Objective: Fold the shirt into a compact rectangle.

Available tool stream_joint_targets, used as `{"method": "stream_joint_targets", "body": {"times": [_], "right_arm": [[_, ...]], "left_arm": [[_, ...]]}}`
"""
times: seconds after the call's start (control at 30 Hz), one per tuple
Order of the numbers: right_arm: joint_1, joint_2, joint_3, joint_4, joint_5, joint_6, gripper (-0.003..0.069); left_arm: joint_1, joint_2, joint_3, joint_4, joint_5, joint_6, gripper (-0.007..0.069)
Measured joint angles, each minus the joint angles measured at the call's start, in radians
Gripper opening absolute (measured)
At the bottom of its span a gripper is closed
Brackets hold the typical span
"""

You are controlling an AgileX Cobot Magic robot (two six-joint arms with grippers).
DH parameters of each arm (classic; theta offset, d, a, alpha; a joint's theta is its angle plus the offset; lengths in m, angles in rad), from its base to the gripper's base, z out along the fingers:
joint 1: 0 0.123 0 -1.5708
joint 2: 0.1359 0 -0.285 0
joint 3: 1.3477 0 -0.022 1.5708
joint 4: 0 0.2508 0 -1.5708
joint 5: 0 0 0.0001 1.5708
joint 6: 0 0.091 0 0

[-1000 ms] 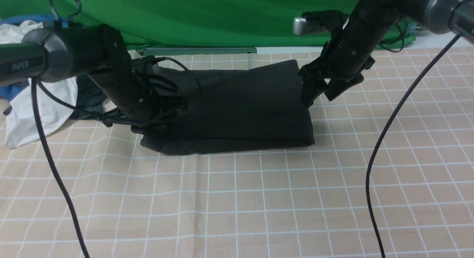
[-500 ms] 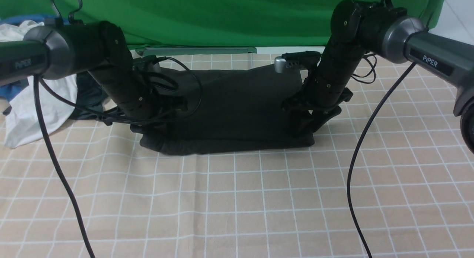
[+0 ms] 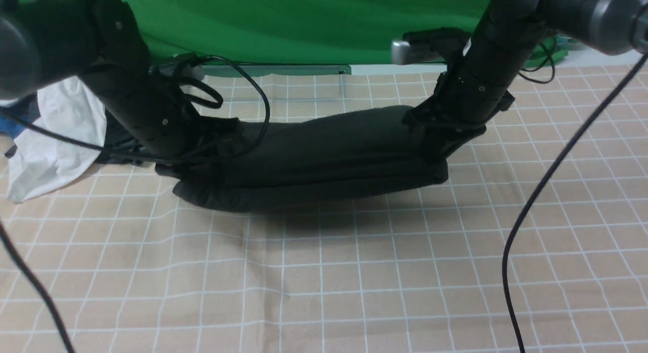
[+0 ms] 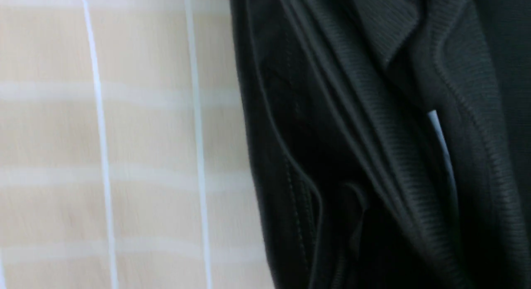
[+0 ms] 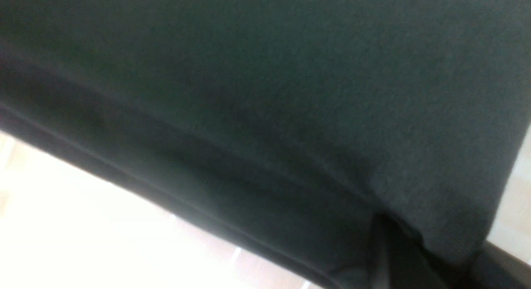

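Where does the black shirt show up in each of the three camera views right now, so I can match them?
Front view: the shirt lies folded across the middle, between the two arms.
Left wrist view: it fills the right half, ribbed folds beside the cloth.
Right wrist view: it fills most of the picture.
Shared landmark: the beige checked tablecloth, seen next to the shirt in every view.
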Motion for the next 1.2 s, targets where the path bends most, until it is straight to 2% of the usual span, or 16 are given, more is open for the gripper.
{"method": "stream_joint_targets", "body": {"times": [0.2,0.3,0.4,0.47,0.5,0.57,0.6,0.67,0.73,0.8,0.87,0.93,1.0,1.13,1.2], "right_arm": [[0.054,-0.105,0.298,0.033,-0.027,0.008,0.0122],[0.087,-0.112,0.372,0.033,-0.065,0.008,0.0122],[0.116,-0.112,0.418,0.019,-0.1,0.019,0.0161],[0.129,-0.112,0.427,-0.013,-0.099,0.022,0.0237],[0.13,-0.112,0.427,-0.027,-0.096,0.023,0.0302],[0.13,-0.113,0.427,-0.036,-0.097,0.023,0.0346],[0.13,-0.114,0.427,-0.044,-0.096,0.023,0.0398],[0.13,-0.121,0.427,-0.065,-0.084,0.022,0.0416],[0.13,-0.139,0.427,-0.099,-0.067,0.022,0.0391],[0.13,-0.181,0.427,-0.15,-0.045,0.027,0.029],[0.13,-0.256,0.427,-0.206,-0.027,0.054,0.0154],[0.13,-0.34,0.427,-0.259,-0.025,0.085,0.007],[0.13,-0.432,0.427,-0.286,-0.026,0.108,0.0041],[0.13,-0.706,0.431,-0.311,-0.086,0.131,0.0036],[0.13,-0.874,0.449,-0.313,-0.17,0.136,0.0036]], "left_arm": [[-0.006,-0.13,0.258,-0.052,-0.076,-0.012,0.0108],[-0.006,-0.148,0.33,-0.068,-0.105,-0.012,0.0108],[-0.005,-0.149,0.371,-0.074,-0.124,-0.004,0.0108],[-0.003,-0.149,0.383,-0.049,-0.141,0.012,0.0112],[-0.003,-0.149,0.386,-0.038,-0.147,0.022,0.0126],[-0.003,-0.149,0.389,-0.025,-0.155,0.026,0.0158],[-0.003,-0.149,0.39,-0.015,-0.156,0.027,0.0214],[-0.003,-0.149,0.39,-0.001,-0.149,0.028,0.0323],[-0.001,-0.15,0.387,0.002,-0.138,0.028,0.0402],[0.0,-0.155,0.371,0.007,-0.106,0.028,0.0481],[0.0,-0.172,0.353,0.01,-0.087,0.028,0.0502],[0.0,-0.202,0.341,0.011,-0.079,0.028,0.0473],[0.0,-0.234,0.339,0.012,-0.076,0.029,0.0399],[0.002,-0.381,0.339,0.014,-0.082,0.057,0.0115],[0.003,-0.485,0.339,0.014,-0.116,0.071,0.004]]}}
